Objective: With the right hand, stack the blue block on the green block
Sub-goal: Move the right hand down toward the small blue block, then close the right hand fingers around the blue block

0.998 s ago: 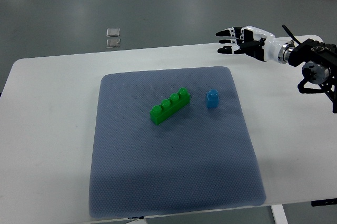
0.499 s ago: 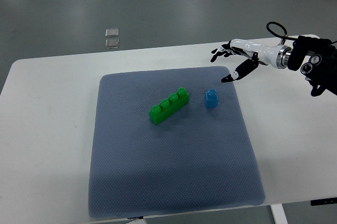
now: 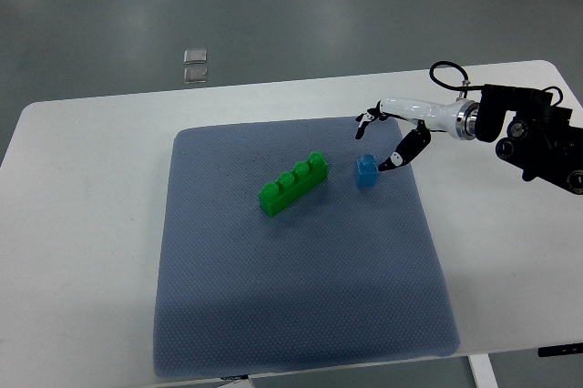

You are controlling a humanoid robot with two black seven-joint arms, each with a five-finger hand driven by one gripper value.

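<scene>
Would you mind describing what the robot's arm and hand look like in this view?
Only the right arm shows. The right hand is slim, with a white back and black fingers. A silver ring joins it to a bulky black forearm, and a thin black cable loops above the wrist.

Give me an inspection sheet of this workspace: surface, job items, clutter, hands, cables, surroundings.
Surface: white table with a grey-blue mat laid on it.
Job's things: green block, a long four-stud piece, lies diagonally on the mat; blue block stands to its right, apart from it, not yet stacked.
Clutter: nothing seen on the table.
Hands: right hand is at the blue block, fingers spread, thumb tip close to the block's right side, not closed on it. Left hand not in view.
Cables: a black cable loops above the right wrist.
Surroundings: grey floor beyond the table, with two small clear squares on it.
</scene>
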